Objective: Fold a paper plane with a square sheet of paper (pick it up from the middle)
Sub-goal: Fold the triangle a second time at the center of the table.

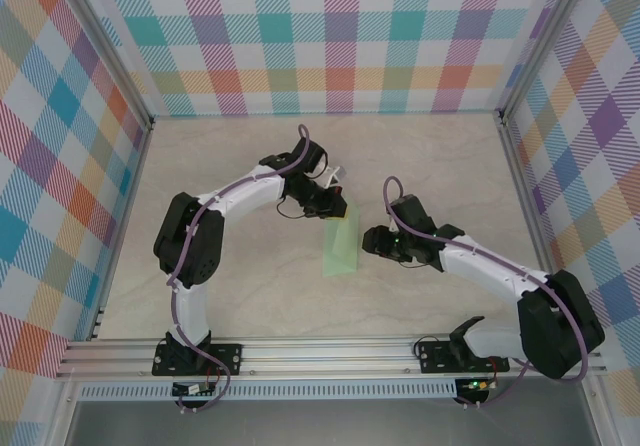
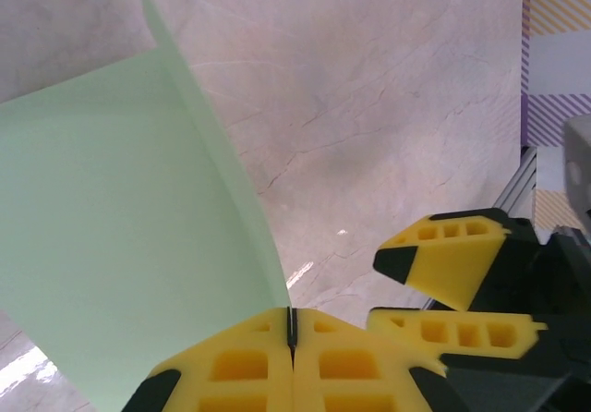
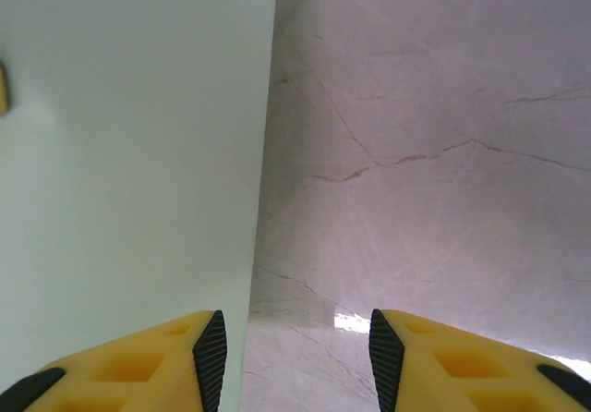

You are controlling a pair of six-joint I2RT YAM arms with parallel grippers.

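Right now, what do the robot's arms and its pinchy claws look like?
The left arm and right arm match: smooth white tubes joined by chunky black joints, with a purple cable looping along each. The left gripper and right gripper have bright yellow fingers with little boxy cut-outs and black pads on their inner tips.

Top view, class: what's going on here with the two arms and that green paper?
The left gripper is shut on the far end of the pale green paper, which is held up as a narrow shape over the table. The right gripper sits just beside the paper's right edge, jaws open, holding nothing. No plane shape yet.
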